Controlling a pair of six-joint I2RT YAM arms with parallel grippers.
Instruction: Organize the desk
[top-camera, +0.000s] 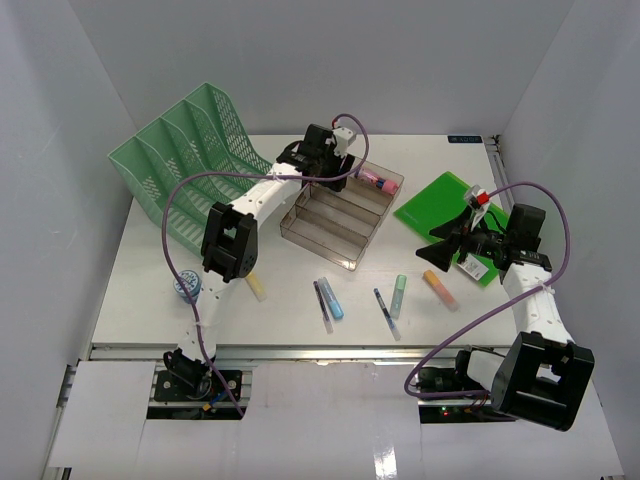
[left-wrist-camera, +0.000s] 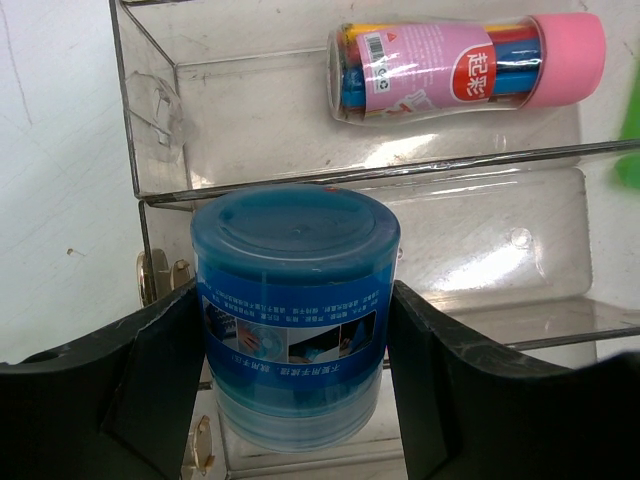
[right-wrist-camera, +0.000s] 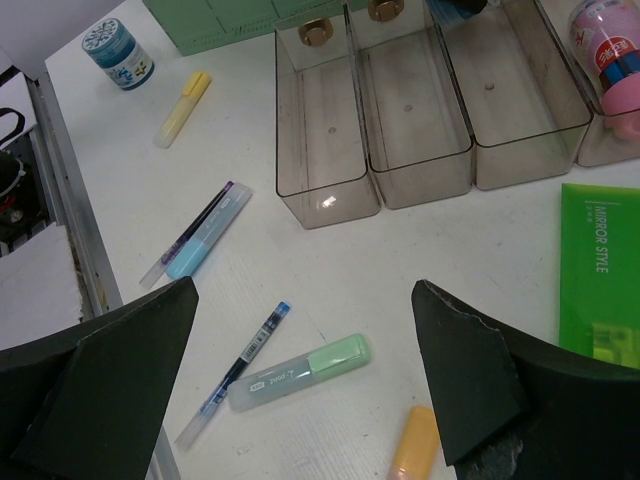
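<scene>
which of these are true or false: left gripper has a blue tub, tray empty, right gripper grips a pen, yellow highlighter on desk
1. The left gripper holds a blue tub above the tray: true.
2. The tray is empty: false, a pink-capped tube lies in its end compartment.
3. The right gripper grips a pen: false, it is open and empty.
4. A yellow highlighter lies on the desk: true.

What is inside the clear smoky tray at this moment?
In the tray, one tube of coloured pens with a pink cap lies in the end compartment. The other three look empty, but the blue jar held by the left gripper covers part of them.
</scene>
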